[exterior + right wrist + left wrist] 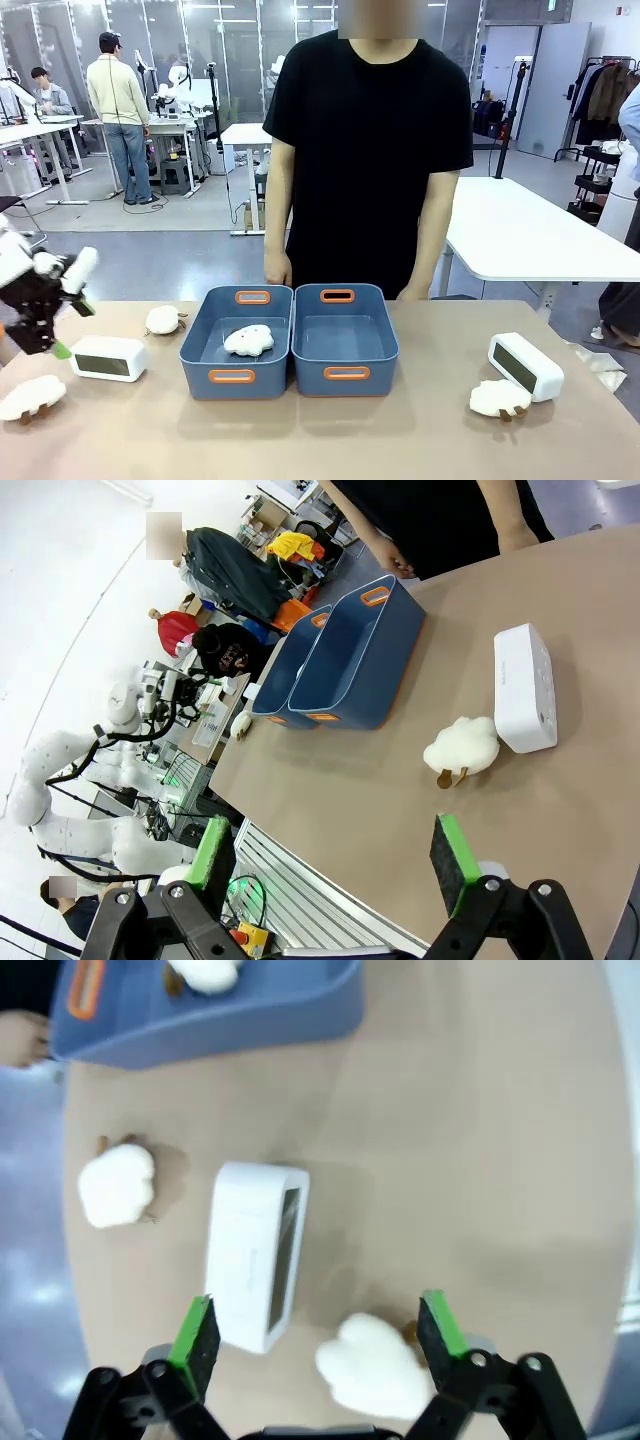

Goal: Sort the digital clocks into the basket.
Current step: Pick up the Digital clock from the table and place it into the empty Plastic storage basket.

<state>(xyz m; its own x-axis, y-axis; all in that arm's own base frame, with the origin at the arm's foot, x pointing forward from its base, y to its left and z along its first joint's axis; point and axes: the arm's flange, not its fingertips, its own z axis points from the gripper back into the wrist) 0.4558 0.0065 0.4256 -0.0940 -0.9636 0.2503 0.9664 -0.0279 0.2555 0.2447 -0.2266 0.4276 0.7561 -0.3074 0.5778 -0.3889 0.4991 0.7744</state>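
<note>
**Left clock** (108, 358): white hard shell with rounded corners, its grey-green display turned toward me. It stands on the counter (320, 440) left of the baskets, near my left hand (72, 328). I judge it light, stiff and smooth, so liable to slip. My grip would be from above, across its slim depth at mid-length. One pad would then land on the display, so I would close gently.

**Right clock** (525, 366): same make, set at an angle on the counter's right side. A soft toy (500, 398) lies close against it, and I cannot tell whether they touch.

**Baskets**: the left basket (200, 375) holds a soft toy (250, 340). The right basket (320, 380) is bare inside, so I judge it the one for the clocks.

**Left hand**: fingers apart, holding nothing, raised above the counter.

**Right hand** (330, 848): fingers apart, holding nothing, well back from the right clock.

**Views**:
- The left wrist view gives me the left clock's top and narrow depth, where the grip would go. It also shows a second soft toy (372, 1365) just beside the clock's near end, which could get in the way.
- The front view gives the display face and the path to the baskets.
- The right wrist view gives the right clock's plain white back and top, with the toy on the side nearer the baskets.
</note>
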